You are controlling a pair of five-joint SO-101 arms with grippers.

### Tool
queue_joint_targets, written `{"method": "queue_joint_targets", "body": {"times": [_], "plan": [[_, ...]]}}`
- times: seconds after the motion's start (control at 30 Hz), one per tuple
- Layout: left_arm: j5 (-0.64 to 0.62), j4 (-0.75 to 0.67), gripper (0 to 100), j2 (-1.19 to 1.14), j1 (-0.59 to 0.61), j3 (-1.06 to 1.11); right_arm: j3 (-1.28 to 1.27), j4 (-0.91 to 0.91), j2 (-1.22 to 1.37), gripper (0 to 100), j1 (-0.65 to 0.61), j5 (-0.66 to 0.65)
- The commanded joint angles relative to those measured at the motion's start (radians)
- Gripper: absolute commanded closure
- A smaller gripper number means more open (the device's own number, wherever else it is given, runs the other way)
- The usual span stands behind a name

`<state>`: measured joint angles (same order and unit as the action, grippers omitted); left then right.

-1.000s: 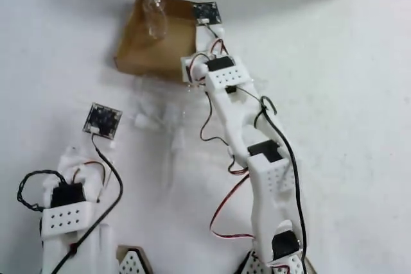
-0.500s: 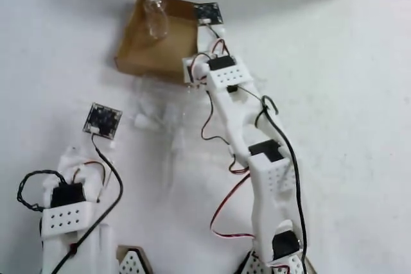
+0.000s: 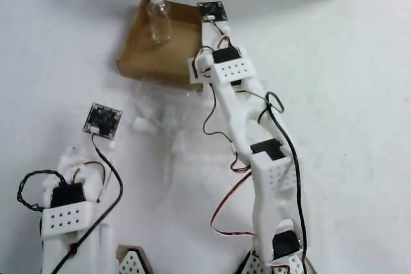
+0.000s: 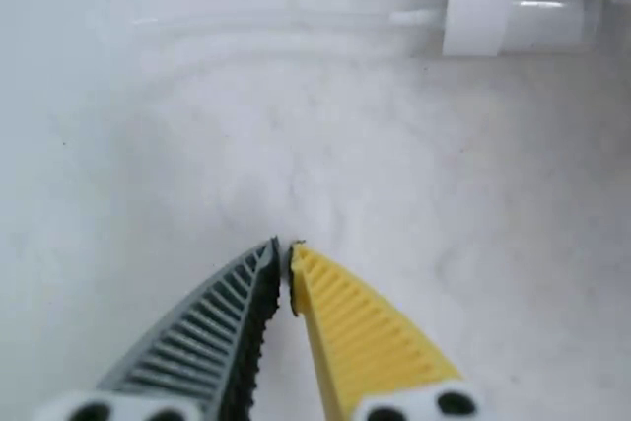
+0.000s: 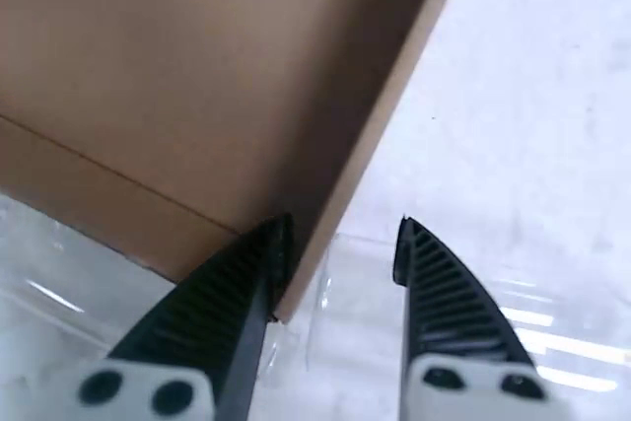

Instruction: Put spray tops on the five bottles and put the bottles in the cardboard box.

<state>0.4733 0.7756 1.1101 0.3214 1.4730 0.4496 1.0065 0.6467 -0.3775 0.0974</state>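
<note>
At cardboard box (image 5: 197,96) corner | right hand (image 5: 338,234) parted | left hand (image 4: 286,248) closed

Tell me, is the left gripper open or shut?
Shut. In the left wrist view, the left gripper shows its grey and yellow tips touching.

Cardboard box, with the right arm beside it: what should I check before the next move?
1. Right tool open: ok.
2. Right tool clear of the cardboard box: not ok; its jaws sit either side of the box wall near a corner.
3. Left tool shut and empty: ok.
4. Capped bottle in the box: ok.
5. All bottles capped and boxed: not ok; a clear bottle and a spray top lie on the table.
6. Number of loose bottles: cannot tell.
</note>
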Motion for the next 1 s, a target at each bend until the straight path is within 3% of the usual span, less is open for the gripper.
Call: {"method": "queue_joint_targets", "body": {"times": [0.0,0.47,0.83,0.97], "plan": [[0.011,-0.028,98,0.022,-0.012,-0.006,0.040,0.038,-0.030,85.8,0.012,-0.170],[0.011,-0.028,98,0.022,-0.012,-0.006,0.078,0.200,-0.033,85.4,-0.002,-0.368],[0.011,-0.028,98,0.022,-0.012,-0.006,0.172,0.266,-0.025,85.4,-0.007,-0.362],[0.011,-0.028,98,0.022,-0.012,-0.006,0.173,0.254,-0.025,85.4,-0.013,-0.203]]}}
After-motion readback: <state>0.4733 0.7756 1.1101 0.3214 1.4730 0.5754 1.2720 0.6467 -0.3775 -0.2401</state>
